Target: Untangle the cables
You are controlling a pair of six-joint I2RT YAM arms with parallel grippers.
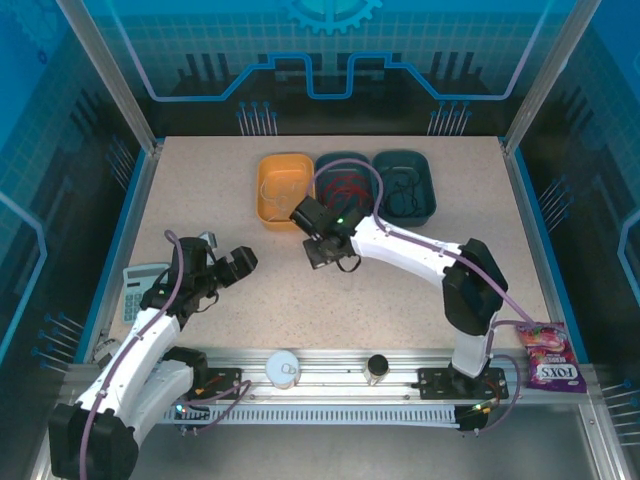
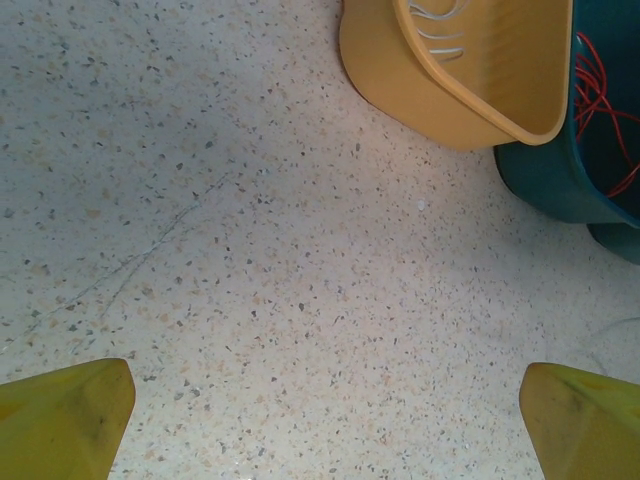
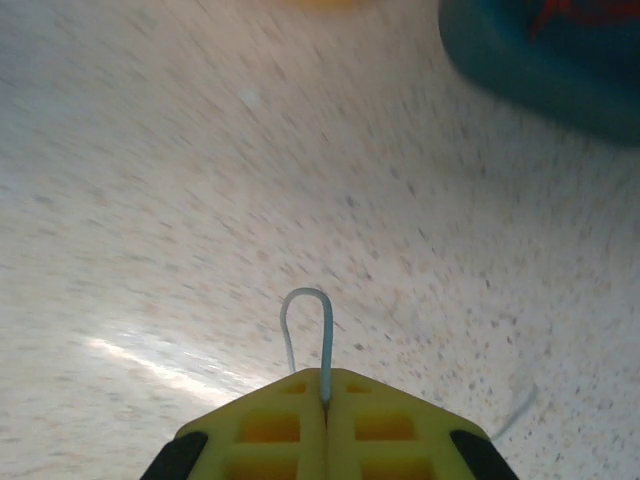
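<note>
Right wrist | I see right gripper (image 3: 325, 388) clamped on a pale cable (image 3: 327, 340), seemingly one loop toward 12 o'clock | left gripper (image 2: 325, 420) spread wide, empty

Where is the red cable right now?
Top view: the red cable lies in the middle teal bin at the table's far side, between the yellow bin and the other teal bin.

1. Smearing the table (image 3: 200, 180) into streaks in the right wrist view.
2. Hiding most of the pale wire (image 3: 307, 320) inside the clamped right gripper (image 3: 325, 378), leaving one small loop out.
3. Cropping the fingers (image 2: 60, 420) of the left gripper (image 2: 325, 400) at the bottom edge, the yellow tub (image 2: 450, 80) at the top, the teal tub (image 2: 555, 180) and red wire (image 2: 600, 95) at the right.
4. Shrinking the black wire (image 1: 403, 192) from above beyond tracing.
</note>
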